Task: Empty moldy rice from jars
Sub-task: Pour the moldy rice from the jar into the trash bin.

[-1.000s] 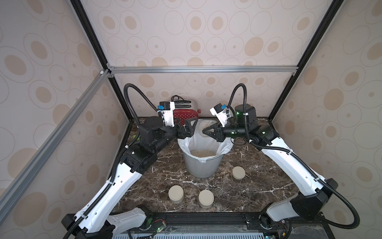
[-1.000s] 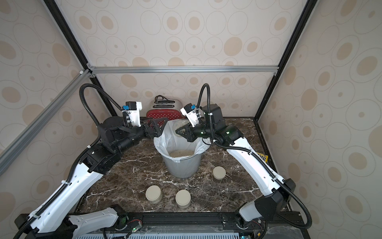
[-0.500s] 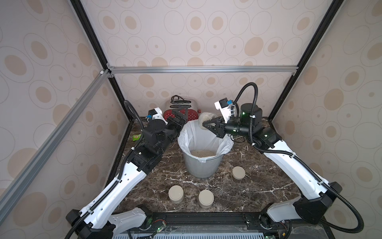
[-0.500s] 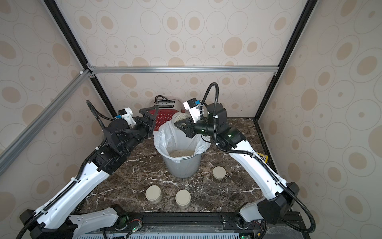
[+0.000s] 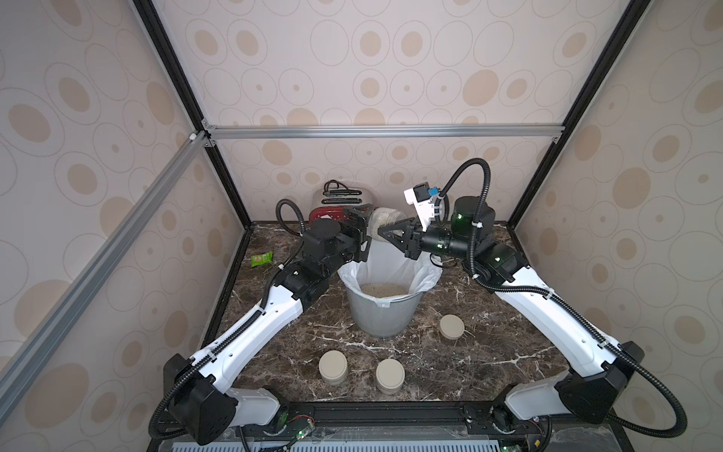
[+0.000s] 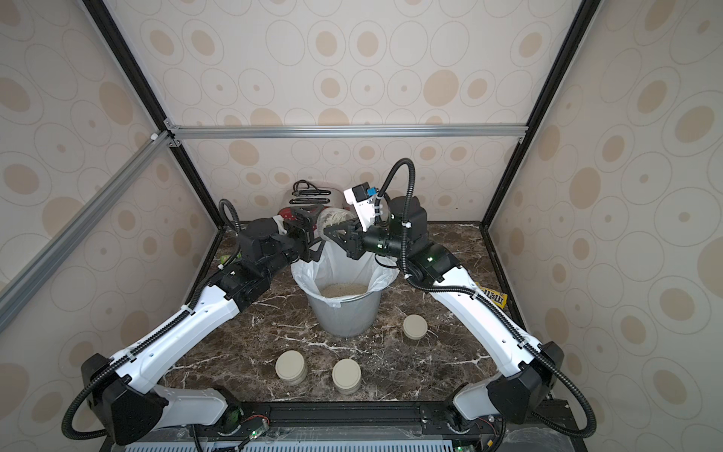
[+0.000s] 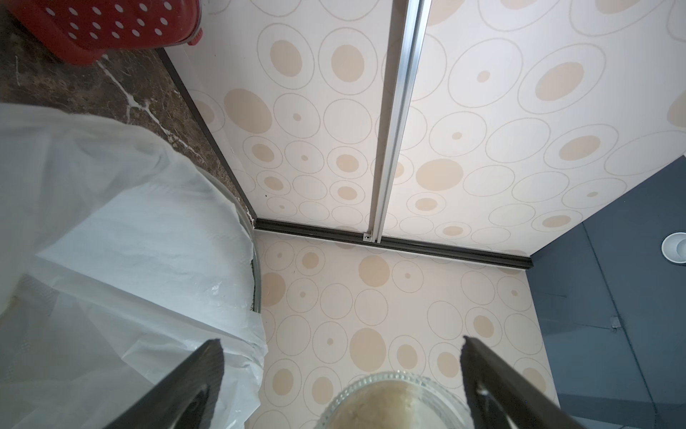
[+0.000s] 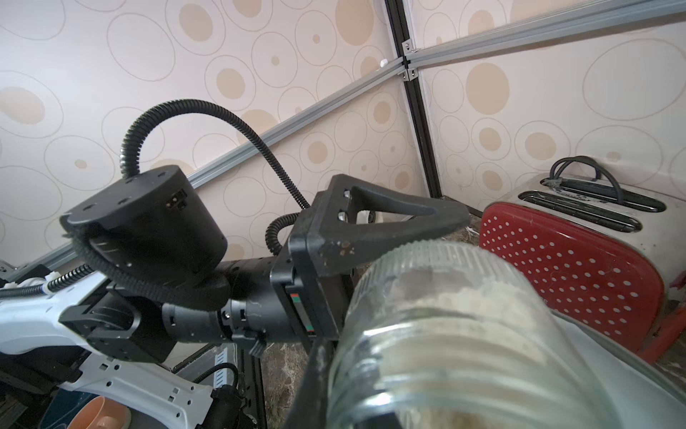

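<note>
A clear glass jar (image 5: 385,220) with no lid lies on its side above the back rim of the grey bin (image 5: 379,319). My right gripper (image 5: 381,233) is shut on the jar's mouth rim. Moldy rice (image 8: 464,297) fills part of this jar (image 8: 445,334). My left gripper (image 5: 365,231) is open, its fingers on either side of the jar's base (image 7: 393,401) with gaps showing. More rice (image 5: 381,289) lies in the bin's white liner. Two lidded jars (image 5: 332,366) (image 5: 389,375) stand at the table's front.
A round beige lid (image 5: 452,326) lies right of the bin. Against the back wall behind the bin stands a red dotted toaster (image 5: 332,213). A green packet (image 5: 261,258) lies at the left edge, a yellow one (image 6: 493,299) under the right arm.
The right gripper lifted the jar from over the bin's mouth up to its back rim. The left arm swung back and low, then brought its open fingers around the jar's base.
</note>
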`<state>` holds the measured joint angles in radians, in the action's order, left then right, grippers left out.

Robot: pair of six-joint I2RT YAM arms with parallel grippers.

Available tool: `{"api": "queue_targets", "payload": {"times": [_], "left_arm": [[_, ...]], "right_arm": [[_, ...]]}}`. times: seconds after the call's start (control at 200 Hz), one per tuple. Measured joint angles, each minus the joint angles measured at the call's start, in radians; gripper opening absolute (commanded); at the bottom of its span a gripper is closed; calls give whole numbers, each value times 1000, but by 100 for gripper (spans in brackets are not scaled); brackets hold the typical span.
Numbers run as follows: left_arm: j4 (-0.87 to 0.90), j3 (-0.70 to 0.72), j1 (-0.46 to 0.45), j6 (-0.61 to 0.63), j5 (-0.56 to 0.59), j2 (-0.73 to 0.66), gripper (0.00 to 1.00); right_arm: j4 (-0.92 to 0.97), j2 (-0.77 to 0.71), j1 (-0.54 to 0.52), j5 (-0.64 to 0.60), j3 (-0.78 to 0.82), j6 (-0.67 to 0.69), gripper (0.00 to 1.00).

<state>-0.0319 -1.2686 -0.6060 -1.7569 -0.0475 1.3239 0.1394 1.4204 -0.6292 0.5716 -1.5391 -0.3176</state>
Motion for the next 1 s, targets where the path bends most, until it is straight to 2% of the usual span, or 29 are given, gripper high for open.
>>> {"api": "queue_targets", "payload": {"times": [0.526, 0.681, 1.002], "left_arm": [[-158, 4, -76, -116, -10, 43, 99], [-201, 14, -77, -126, -10, 53, 89], [-244, 42, -80, -135, 13, 51, 55]], "right_arm": [[-108, 8, -7, -25, 72, -44, 0], [-131, 8, -5, -35, 76, -49, 0], [-141, 4, -5, -37, 88, -46, 0]]}}
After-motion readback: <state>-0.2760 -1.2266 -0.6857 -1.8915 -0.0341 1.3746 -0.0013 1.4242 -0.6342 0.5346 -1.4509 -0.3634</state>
